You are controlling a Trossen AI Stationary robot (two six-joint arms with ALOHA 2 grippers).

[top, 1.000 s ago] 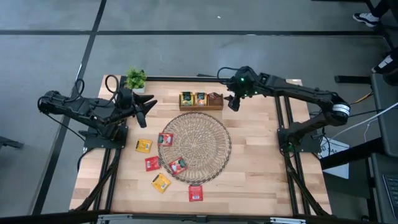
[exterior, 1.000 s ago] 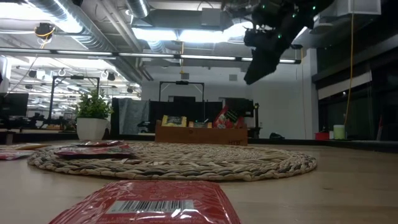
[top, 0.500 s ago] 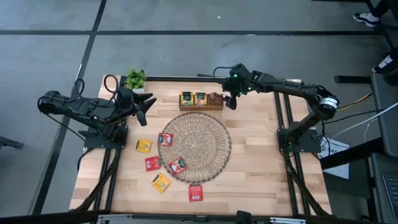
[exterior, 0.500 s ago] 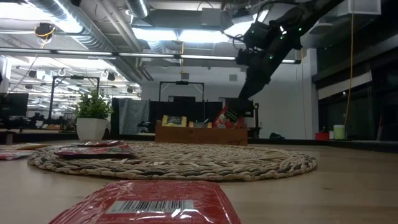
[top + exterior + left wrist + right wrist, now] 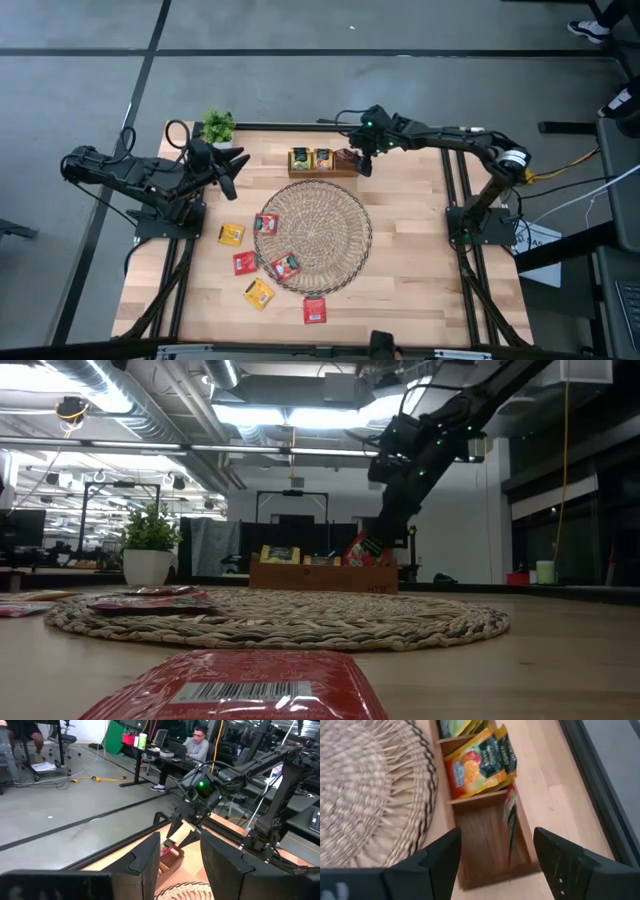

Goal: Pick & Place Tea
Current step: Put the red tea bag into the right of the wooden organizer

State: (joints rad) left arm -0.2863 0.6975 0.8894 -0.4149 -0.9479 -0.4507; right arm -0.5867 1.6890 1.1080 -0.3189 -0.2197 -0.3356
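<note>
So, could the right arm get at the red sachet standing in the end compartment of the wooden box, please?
Probably yes: the right gripper hangs open just above that compartment, the red sachet leans alone against its wall in the wooden box, and nothing covers it.

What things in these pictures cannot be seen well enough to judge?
- High view: the sachet labels, too small to read.
- Low view: most of the near sachet, cut off by the bottom edge.
- Right wrist view: the box end compartment's contents, one sachet seen edge-on.

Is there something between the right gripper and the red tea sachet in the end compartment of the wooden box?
Nothing visible. The right gripper, open, hangs above the wooden box, and the red sachet leans upright between its fingers' line.
</note>
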